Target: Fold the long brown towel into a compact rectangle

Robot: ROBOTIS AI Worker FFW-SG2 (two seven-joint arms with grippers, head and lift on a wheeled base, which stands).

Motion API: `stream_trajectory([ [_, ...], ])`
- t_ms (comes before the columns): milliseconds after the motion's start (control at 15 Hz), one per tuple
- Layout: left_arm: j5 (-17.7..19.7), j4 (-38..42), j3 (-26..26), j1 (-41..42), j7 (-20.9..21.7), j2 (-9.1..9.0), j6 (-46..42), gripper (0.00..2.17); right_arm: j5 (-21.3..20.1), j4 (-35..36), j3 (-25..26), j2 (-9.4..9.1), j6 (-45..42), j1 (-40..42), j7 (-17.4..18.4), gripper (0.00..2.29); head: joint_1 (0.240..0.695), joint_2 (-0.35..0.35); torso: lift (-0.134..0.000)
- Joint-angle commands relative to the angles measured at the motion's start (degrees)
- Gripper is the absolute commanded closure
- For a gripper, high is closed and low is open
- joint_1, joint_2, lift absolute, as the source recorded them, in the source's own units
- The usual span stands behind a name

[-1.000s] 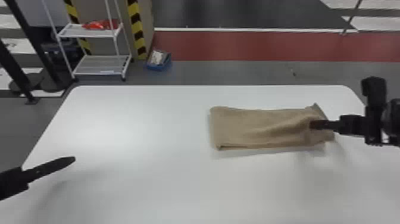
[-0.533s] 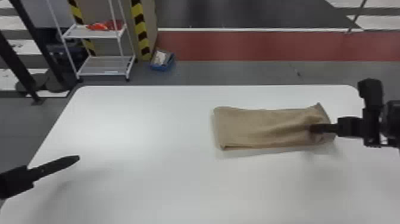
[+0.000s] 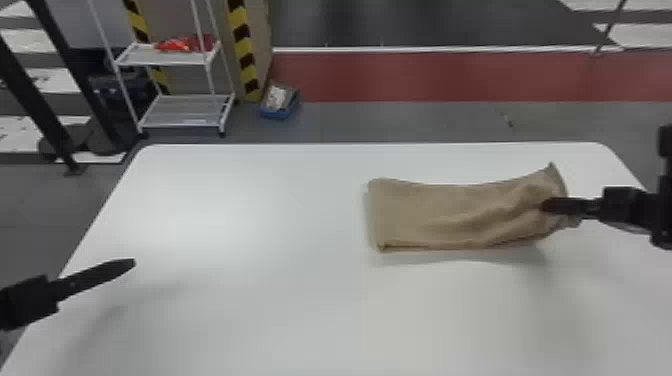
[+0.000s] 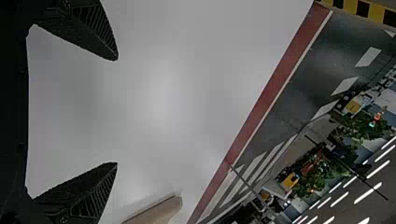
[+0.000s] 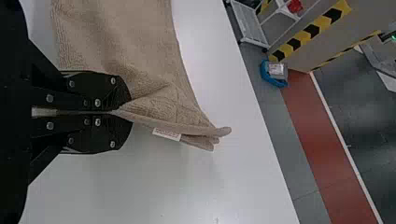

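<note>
Towel (image 3: 450,215) on table (image 3: 250,300) | right gripper (image 3: 549,205): fingers pinching towel end | left gripper (image 3: 131,263): fingers wide apart

The table (image 3: 240,310) fills most of the lower frame, its far edge running across above the middle. Right of centre lies the towel (image 3: 425,215), a long folded band, smooth at its left end, creased toward the right, with one corner peaking at upper right. The right gripper (image 3: 552,205) comes in from the right edge and touches that end. At lower left, the left gripper (image 3: 127,265) is well apart from the towel. Upper left stands a rack (image 3: 165,57), with a blue bin (image 3: 276,114) on the floor just beside it.
</note>
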State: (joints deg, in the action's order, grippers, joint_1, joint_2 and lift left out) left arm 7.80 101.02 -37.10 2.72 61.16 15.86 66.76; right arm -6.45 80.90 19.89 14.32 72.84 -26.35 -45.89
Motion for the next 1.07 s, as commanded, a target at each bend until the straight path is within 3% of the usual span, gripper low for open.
stream_trajectory([
  [0,0.02,0.23,-0.16,0.0,0.19,0.32,0.0,0.08,2.76,7.43,2.79,0.18,6.58,2.54,-1.31,1.33,0.695,0.045,-0.124],
  [200,0.02,0.84,-0.6,0.0,0.72,0.23,1.05,0.08,5.92,13.23,8.76,0.53,9.21,5.0,-2.45,1.33,0.695,0.05,-0.124],
  [400,0.02,2.34,-1.3,0.7,1.33,0.32,1.93,0.08,9.26,14.2,14.3,1.85,11.15,4.65,-2.62,1.33,0.695,0.026,-0.124],
  [600,-0.42,2.43,-1.04,0.35,1.24,0.23,2.46,0.08,11.02,14.11,14.12,1.41,12.2,2.62,-2.19,1.33,0.695,-0.003,-0.124],
  [800,-1.03,2.43,-0.25,0.26,1.16,-0.21,2.46,0.08,11.28,13.58,9.91,-3.95,8.33,0.95,-1.39,1.33,0.695,0.009,-0.124],
  [1000,-1.21,2.78,-0.34,0.26,1.24,-0.56,2.46,0.08,11.19,13.76,4.72,-8.43,6.4,1.74,-1.22,1.33,0.695,0.078,-0.124],
])
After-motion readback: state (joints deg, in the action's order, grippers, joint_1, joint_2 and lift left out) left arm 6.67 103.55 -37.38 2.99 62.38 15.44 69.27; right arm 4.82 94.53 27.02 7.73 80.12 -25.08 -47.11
